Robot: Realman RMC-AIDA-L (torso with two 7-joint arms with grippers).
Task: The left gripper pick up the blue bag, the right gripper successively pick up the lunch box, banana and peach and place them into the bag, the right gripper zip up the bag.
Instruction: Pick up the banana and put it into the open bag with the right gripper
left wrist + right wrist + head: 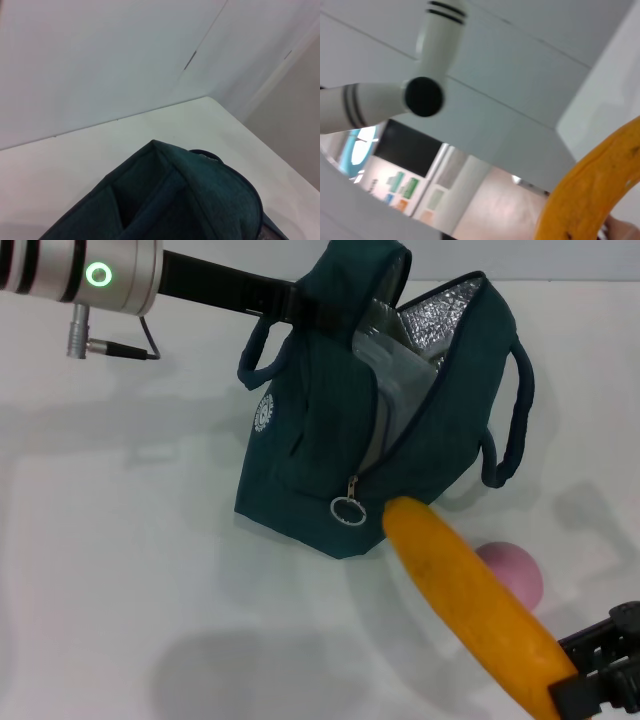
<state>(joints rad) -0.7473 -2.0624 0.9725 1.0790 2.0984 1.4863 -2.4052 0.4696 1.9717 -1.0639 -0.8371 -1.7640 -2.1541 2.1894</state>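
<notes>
The blue bag (320, 440) stands tilted on the white table with its mouth unzipped, showing silver foil lining. My left gripper (300, 308) reaches in from the upper left and is shut on the bag's top edge. The left wrist view shows the bag's fabric (165, 200) close up. A clear plastic shape, apparently the lunch box (400, 375), lies inside the bag. At the lower right, my right gripper (578, 692) is shut on one end of the banana (470, 605). The banana's free tip points at the bag's front corner, by the zipper ring (347, 510). The pink peach (515, 573) rests on the table behind the banana.
The bag's two loop handles (515, 410) hang out to either side. White table surface (120, 570) stretches left of and in front of the bag. In the right wrist view, the banana (590, 190) fills the lower corner and a white arm joint (422, 95) shows farther off.
</notes>
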